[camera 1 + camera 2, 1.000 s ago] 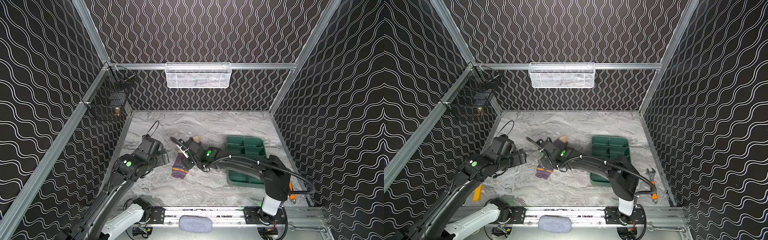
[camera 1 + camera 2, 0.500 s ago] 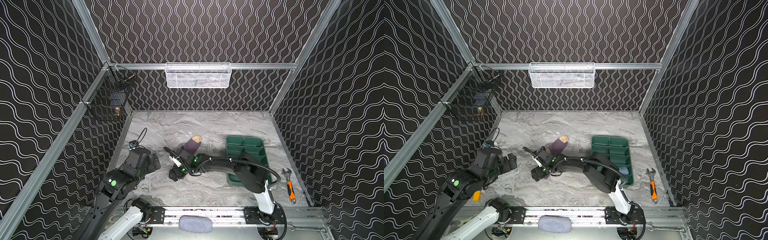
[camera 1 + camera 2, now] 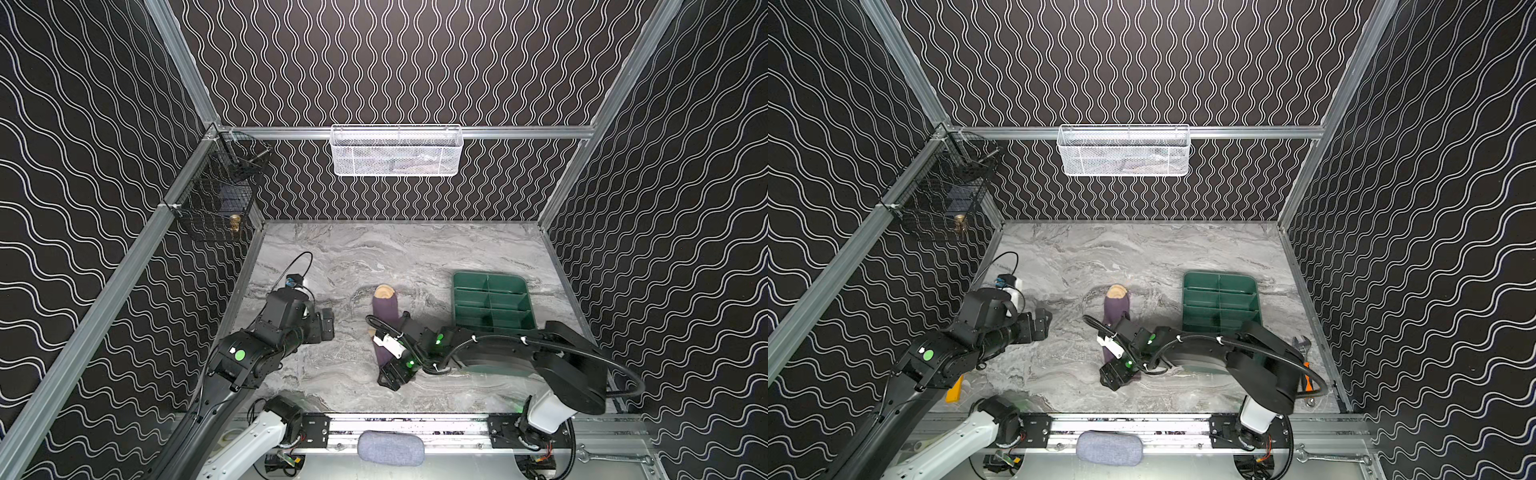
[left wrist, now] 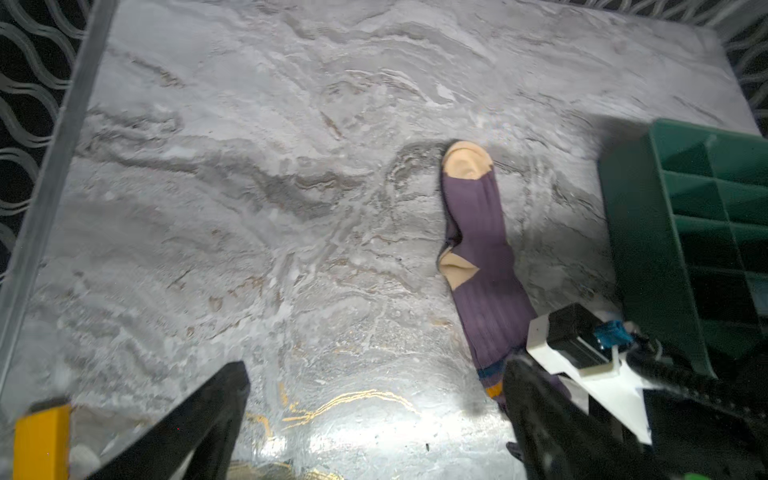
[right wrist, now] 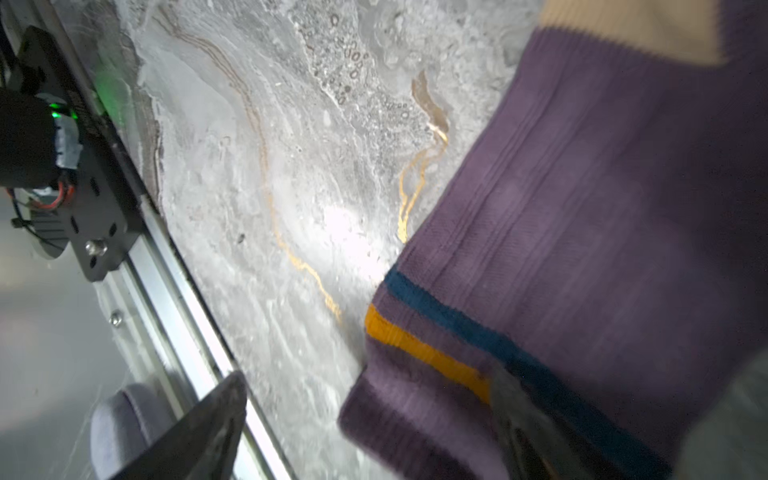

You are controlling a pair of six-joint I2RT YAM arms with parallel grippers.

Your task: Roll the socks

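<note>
One purple ribbed sock [image 3: 385,309] lies stretched flat on the marble table, its tan toe [image 3: 384,291] pointing to the back wall and its navy and orange stripes at the near end. In the left wrist view the sock [image 4: 478,249] shows a tan heel patch. My right gripper [image 3: 390,377] hangs open over the cuff end; in the right wrist view the cuff [image 5: 415,407] lies between its spread fingers, close to one of them. My left gripper [image 3: 328,326] stands open to the left of the sock, with only bare table between its fingers [image 4: 208,415].
A green compartment tray [image 3: 490,299] sits right of the sock, partly under my right arm. A white mesh basket [image 3: 397,151] hangs on the back wall and a black wire basket [image 3: 220,199] on the left. A grey pad [image 3: 390,446] rests on the front rail.
The sock lay slanted under my right gripper and now lies straight. My right gripper has slid toward the front to the cuff. My left gripper has stayed open on the left.
</note>
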